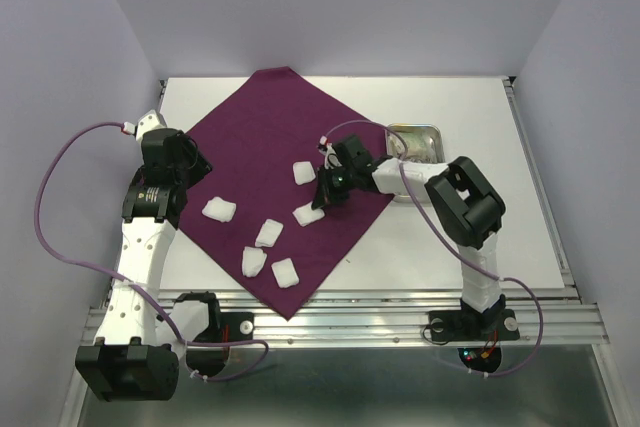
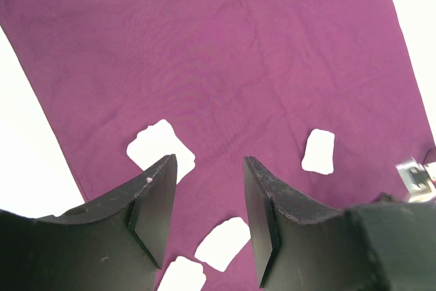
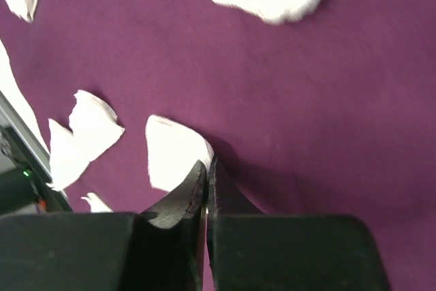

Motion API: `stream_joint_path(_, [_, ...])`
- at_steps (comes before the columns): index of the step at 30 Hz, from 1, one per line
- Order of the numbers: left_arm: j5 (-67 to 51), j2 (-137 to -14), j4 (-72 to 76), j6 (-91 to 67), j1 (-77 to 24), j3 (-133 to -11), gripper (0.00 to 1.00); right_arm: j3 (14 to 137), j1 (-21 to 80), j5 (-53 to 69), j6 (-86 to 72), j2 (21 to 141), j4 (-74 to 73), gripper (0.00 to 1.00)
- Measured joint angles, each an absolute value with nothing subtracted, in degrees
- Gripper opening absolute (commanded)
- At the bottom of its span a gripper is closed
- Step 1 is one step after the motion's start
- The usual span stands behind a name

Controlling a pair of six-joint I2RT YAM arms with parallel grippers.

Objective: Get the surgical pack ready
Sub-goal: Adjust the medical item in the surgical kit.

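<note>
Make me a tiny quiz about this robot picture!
1. True or false: the left gripper is shut.
2. How many white pads lie on the cloth?
3. Where is the tray? A: on the cloth. B: on the table, right of the cloth. C: held in the air.
Key: 1 false, its jaws stand apart. 2 six. 3 B.

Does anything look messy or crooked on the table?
Yes. The purple cloth lies turned cornerwise, and its near corner reaches past the front edge of the table. Six white gauze pads are scattered loosely over it, not stacked, and some look crumpled.
</note>
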State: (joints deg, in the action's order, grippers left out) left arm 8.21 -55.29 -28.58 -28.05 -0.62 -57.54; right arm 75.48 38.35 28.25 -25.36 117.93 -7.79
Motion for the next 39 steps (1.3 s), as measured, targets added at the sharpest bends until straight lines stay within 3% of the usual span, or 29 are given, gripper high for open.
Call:
stream_joint_path(8, [8.21, -55.11, -28.6, -28.03, -0.62, -57.54, 0.54, 62.67, 38.72, 19.88, -43.18, 106.15, -4.43, 0.01])
stream_joint_path(14, [8.12, -54.59, -28.58, -28.03, -0.62, -57.54, 0.54, 53.74, 40.84, 14.59, -57.06, 100.86, 0.64, 0.09])
stream_joint_path(17, [7.92, -54.59, -28.53, -28.03, -0.62, -57.36, 0.54, 50.65, 43.18, 11.84, -62.3, 99.66, 2.2, 0.25])
stream_joint_path(18, [7.84, -54.59, -28.56, -28.03, -0.62, -57.34, 0.54, 50.17, 43.9, 11.03, -64.47, 99.61, 2.31, 0.4])
stream_joint_path(21, [7.66, -54.61, -28.53, -28.03, -0.62, -57.17, 0.54, 49.74, 45.5, 9.76, -67.4, 99.61, 3.01, 0.52])
stream_joint_path(31, [7.55, -55.4, -28.49, -27.92, -0.62, -57.12, 0.54, 53.36, 46.19, 6.61, -60.03, 99.61, -2.42, 0.69])
stream_joint_path(39, [7.6, -55.44, -28.47, -27.9, -0.62, -57.12, 0.54, 61.87, 46.19, 4.12, -43.59, 101.65, -10.39, 0.71])
